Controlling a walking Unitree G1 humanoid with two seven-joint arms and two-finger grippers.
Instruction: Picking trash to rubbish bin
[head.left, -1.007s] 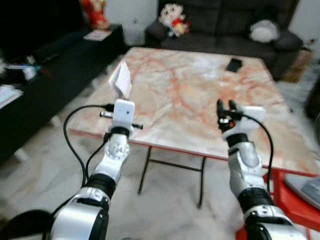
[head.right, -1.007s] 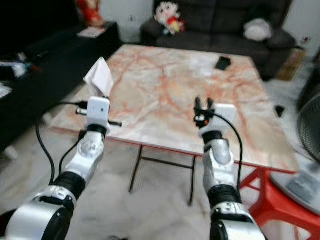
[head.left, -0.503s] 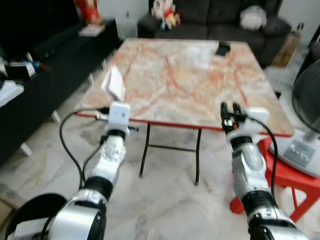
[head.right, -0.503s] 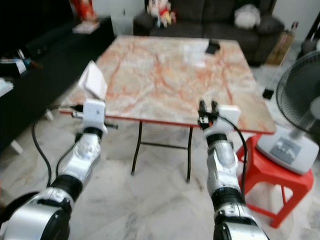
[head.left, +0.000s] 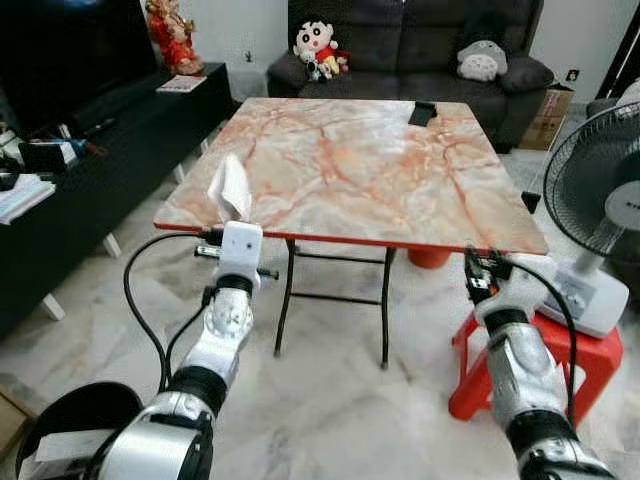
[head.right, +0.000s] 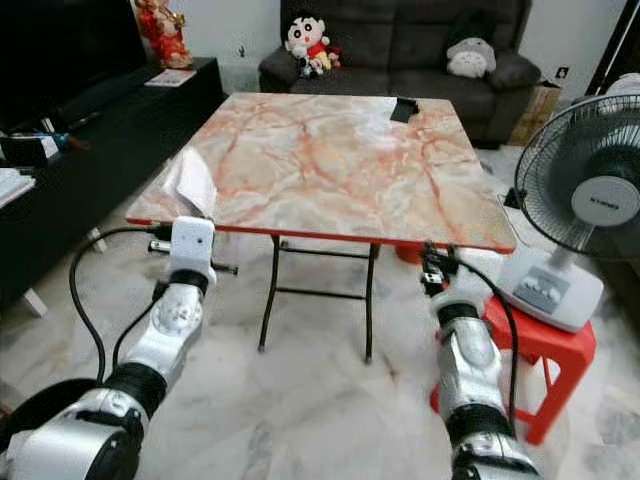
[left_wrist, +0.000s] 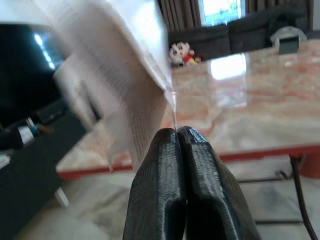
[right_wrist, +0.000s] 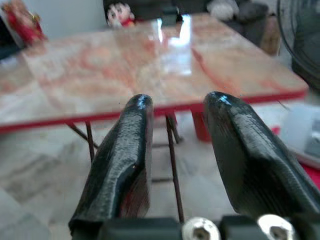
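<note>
Black TV cabinet (head.left: 90, 150): runs along the robot's left, with papers and small items on its top and a red figurine (head.left: 172, 35) at its far end.

Black rubbish bin (head.left: 70, 425): low on the left, beside the left arm; rim and dark interior partly shown, a pale piece lying at its near edge.

Left pincer (left_wrist: 176, 134): raised in front of the near left corner of the tabletop. The wrist view shows both black fingers clenched tight on the lower edge of a white printed paper (left_wrist: 120, 75), fine print lines visible; the eye views show the same paper (head.left: 231, 188) only as a crumpled white sheet standing above the white wrist camera, overlapping the tabletop's near left corner.

Marble-patterned tabletop (head.left: 350, 160): red-edged, on black folding legs, over a marble floor. A small black object (head.left: 422, 113) lies near its far edge.

Dark sofa (head.left: 420, 45): behind the tabletop, carrying a cartoon boy doll (head.left: 317, 45) and a grey plush (head.left: 480, 62).

Right pincer (right_wrist: 175, 107): held low, off the near right corner of the tabletop. The wrist view shows its fingers (right_wrist: 127, 150) released, spread apart with nothing between them, pointing toward the tabletop's red edge.

Red plastic stool (head.left: 545, 350): on the right, just beside the right forearm, bearing the base of a white standing fan (head.left: 600, 200).
</note>
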